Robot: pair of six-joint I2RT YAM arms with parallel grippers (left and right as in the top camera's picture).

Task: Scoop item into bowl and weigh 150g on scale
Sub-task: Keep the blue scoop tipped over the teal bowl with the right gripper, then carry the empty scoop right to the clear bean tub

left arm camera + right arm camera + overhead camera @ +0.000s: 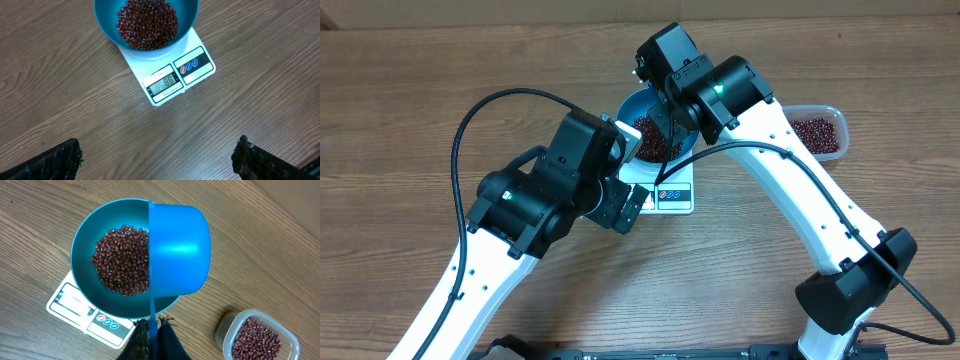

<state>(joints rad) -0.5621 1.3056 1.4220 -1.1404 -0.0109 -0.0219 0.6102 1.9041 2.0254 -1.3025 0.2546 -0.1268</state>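
Observation:
The blue bowl (87, 235) stands on the white scale (75, 311) and holds a pile of dark red-brown beans (120, 260). My right gripper (154, 326) is shut on the thin handle of a blue scoop (177, 250), which is tipped on its side over the bowl's right half. From the left wrist view the bowl (107, 20), beans (147, 24) and scale (172, 77) with its lit display lie ahead. My left gripper (160, 157) is open above bare wood in front of the scale. Overhead, the bowl (632, 105) and scale (672, 195) are partly hidden by both arms.
A clear plastic tub (257, 337) with more beans sits right of the scale, also seen overhead as the tub (820, 130) at the back right. The wooden table (410, 110) runs all around.

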